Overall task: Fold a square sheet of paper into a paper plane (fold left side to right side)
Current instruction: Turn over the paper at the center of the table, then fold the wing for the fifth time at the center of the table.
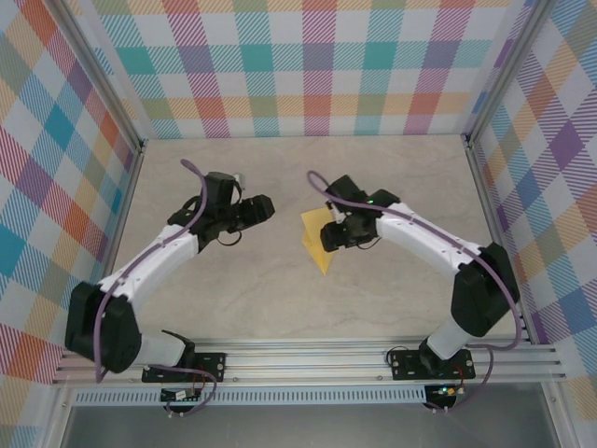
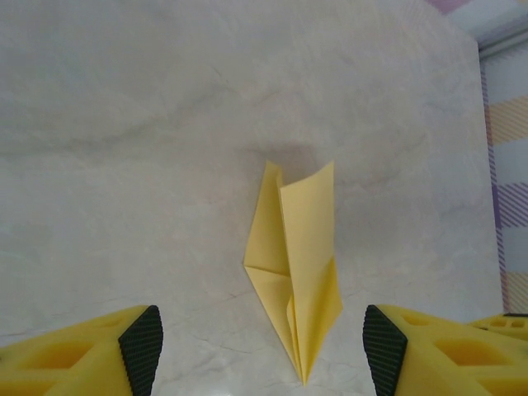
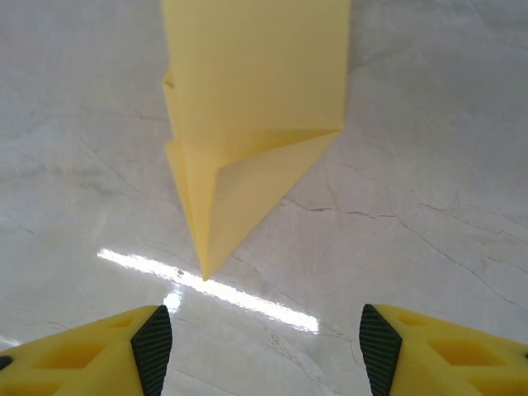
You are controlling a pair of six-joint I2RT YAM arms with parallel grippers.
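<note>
Since the left jaws and the right jaws both stand wide with nothing between them, the paper plane (image 1: 317, 241) lies free on the worktop (image 1: 280, 308) at mid-frame in the top view, its tip toward the bottom edge. Folding looks nearly finished. The next move is probably pressing its seemingly lifted flap flat.

Narrow yellow-orange folded paper plane (image 1: 315, 245) lies flat on beige marbled table (image 1: 280, 308), sharp tip toward near edge. Black right gripper (image 1: 330, 233) at its right edge, touching or not: cannot tell. Black left gripper (image 1: 267, 207) apart, to left. Colourful plaid walls (image 1: 308, 65) around.
</note>
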